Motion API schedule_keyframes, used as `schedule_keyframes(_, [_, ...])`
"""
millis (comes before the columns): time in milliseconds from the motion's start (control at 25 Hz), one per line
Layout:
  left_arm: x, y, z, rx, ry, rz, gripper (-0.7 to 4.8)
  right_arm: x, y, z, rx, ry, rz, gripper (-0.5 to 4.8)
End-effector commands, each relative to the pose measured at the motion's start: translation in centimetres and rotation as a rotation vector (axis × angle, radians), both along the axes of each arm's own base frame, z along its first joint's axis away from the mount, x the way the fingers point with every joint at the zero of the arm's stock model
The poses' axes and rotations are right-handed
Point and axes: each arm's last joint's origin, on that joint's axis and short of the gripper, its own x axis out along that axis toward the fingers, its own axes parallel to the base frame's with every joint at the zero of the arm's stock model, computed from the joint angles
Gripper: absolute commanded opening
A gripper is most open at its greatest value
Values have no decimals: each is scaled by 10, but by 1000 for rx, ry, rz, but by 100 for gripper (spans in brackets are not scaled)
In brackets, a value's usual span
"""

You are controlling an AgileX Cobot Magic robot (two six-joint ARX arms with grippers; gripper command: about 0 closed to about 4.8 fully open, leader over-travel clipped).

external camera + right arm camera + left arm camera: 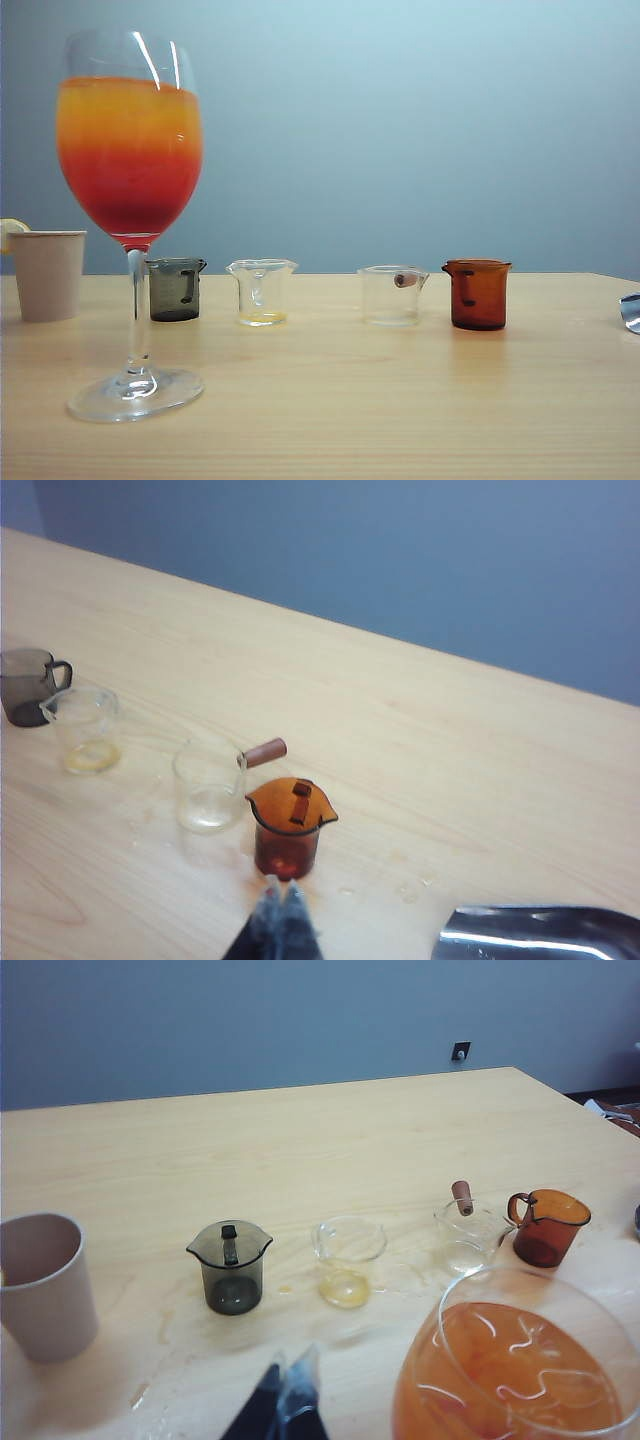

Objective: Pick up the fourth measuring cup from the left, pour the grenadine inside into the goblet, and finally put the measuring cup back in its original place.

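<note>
Both tools, my left tool (285,1385) and right tool (280,908), are closed, empty, above the stained wooden bench (400,400); blue-grey wall behind.

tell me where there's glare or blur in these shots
Exterior view: bright streaks glare on the goblet rim. Left wrist view: shut left gripper blurred at the frame's edge. Right wrist view: right gripper soft, sharp glint on the shiny metal object.

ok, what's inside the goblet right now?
The goblet holds layered liquid: orange-yellow juice above, the grenadine dark red at the bottom. Both grippers are away: left gripper, right gripper.
</note>
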Motion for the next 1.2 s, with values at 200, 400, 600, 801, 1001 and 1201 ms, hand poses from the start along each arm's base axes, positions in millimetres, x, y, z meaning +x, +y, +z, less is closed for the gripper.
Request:
schedule_keyframes(200, [6, -4, -11, -31, -80, 9, -5, -1, 0, 3, 19, -15, -3, -1])
schedule_keyframes(400, [10, -7, -21, -67, -128, -2, -5, -1, 0, 3, 19, -15, -3, -1])
schedule_keyframes(600, [9, -11, -22, -90, -156, -122, -5, -1, 0, 3, 19, -15, -3, -1])
schedule_keyframes(801, [-1, 1, -26, -85, -260, -54, -5, -1, 0, 3, 19, -15, -3, -1])
schedule_keyframes(1001, [1, 17, -37, -127, -292, 65, -5, -1, 0, 3, 18, -14, -3, -1])
schedule_keyframes(1201, [7, 29, -47, -112, -278, 154, -5, -1, 0, 3, 17, -12, -3, -1])
